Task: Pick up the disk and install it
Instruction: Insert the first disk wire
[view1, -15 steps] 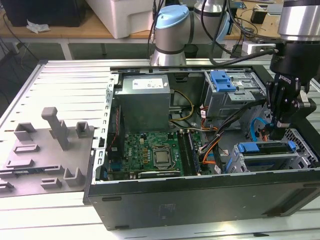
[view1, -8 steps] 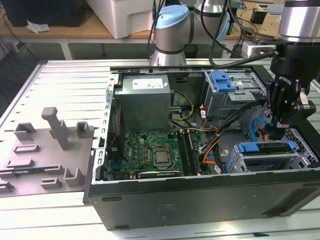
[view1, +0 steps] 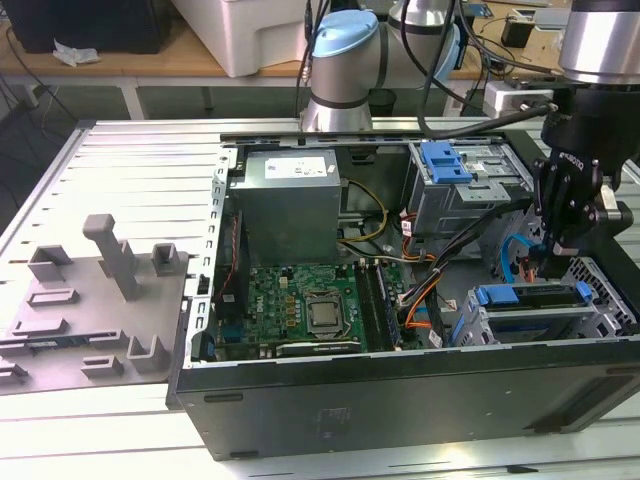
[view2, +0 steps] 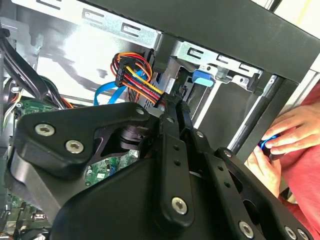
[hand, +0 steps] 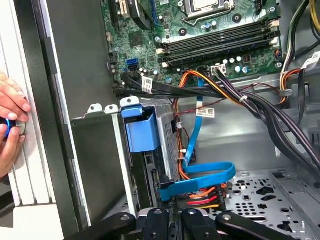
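The disk (view1: 535, 296) sat in the drive cage (view1: 610, 310) directly beneath the gripper (view1: 553, 262), its blue rails level with the cage top, so it looked slid home rather than carried. The gripper appeared drawn shut on something thin between its jaws, though the angle was poor. Its tip hung close to the blue data cable (hand: 205, 175) and the orange-and-yellow power plug (hand: 202, 200), probably because those plug into the disk's back. Beyond the case wall (hand: 65, 75), away from the gripper, a person's hand (hand: 11, 107) rested on something small and blue.
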